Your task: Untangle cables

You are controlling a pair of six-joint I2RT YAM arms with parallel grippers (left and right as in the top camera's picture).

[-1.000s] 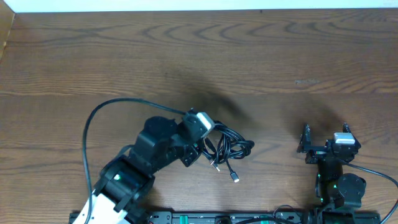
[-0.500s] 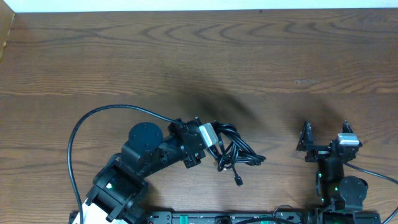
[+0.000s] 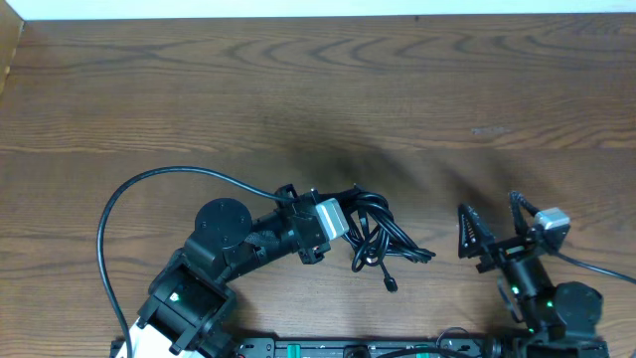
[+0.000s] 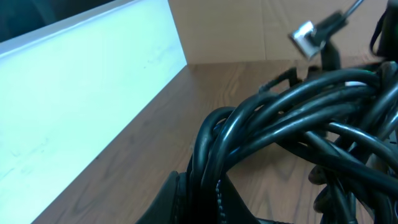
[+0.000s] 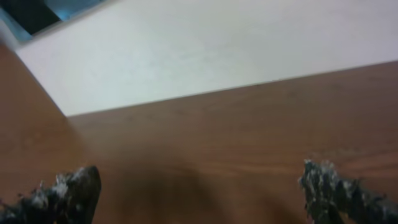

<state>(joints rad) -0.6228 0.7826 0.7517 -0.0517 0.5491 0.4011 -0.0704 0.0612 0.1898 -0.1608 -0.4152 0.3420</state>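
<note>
A bunch of thin black cables (image 3: 378,237) hangs tangled near the front middle of the wooden table (image 3: 318,89), with a plug end (image 3: 392,285) dangling toward the front. My left gripper (image 3: 350,221) is shut on the cables at the bundle's left side. In the left wrist view the looped cables (image 4: 292,118) fill the right half of the frame, pinched between my fingers (image 4: 180,199), and a silver plug (image 4: 305,34) sticks up at the top. My right gripper (image 3: 489,221) stands open to the right of the bundle, apart from it, with only bare wood between its fingertips (image 5: 74,186).
The left arm's own thick black cable (image 3: 149,189) arcs over the table at the left. A white wall (image 4: 74,93) borders the table's far edge. The arm bases sit along the front edge.
The left gripper has carried the cable bundle a little right and up. The right gripper has turned and moved left, its fingers now pointing to the far edge and a little left.
</note>
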